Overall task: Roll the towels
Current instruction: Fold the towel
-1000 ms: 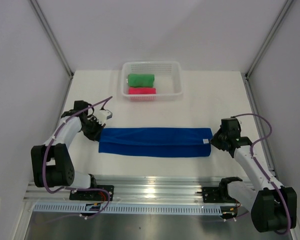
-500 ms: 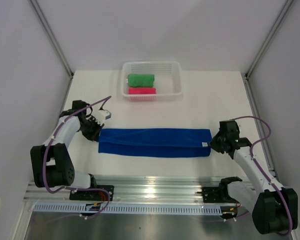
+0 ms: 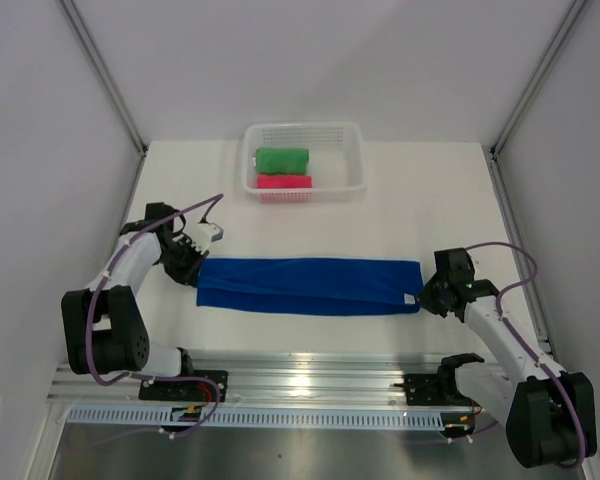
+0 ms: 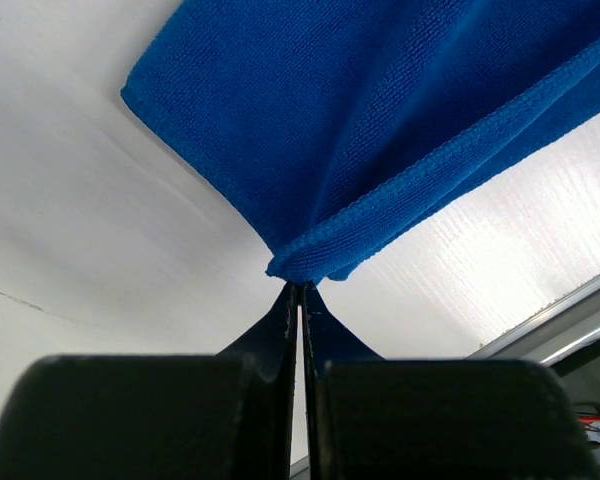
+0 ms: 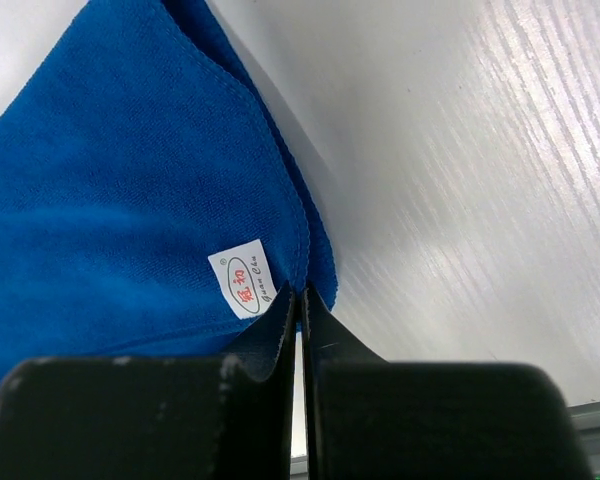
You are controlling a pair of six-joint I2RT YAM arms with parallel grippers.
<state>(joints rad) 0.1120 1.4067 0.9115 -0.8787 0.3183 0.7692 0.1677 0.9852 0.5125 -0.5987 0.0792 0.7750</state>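
Blue towel (image 3: 310, 285) lies stretched as a long folded strip across the near middle of your desk (image 3: 430, 200). Your left gripper (image 4: 300, 285) has its jaws clenched on the strip's left corner. Your right gripper (image 5: 300, 292) has its jaws pinched on the right edge, just beside the white tag (image 5: 242, 278). How much cloth sits inside either pair is hidden from you. Toward the far edge, the white mesh basket (image 3: 305, 128) holds the green towel (image 3: 282, 159) and pink towel (image 3: 284, 182), both rolled and touching.
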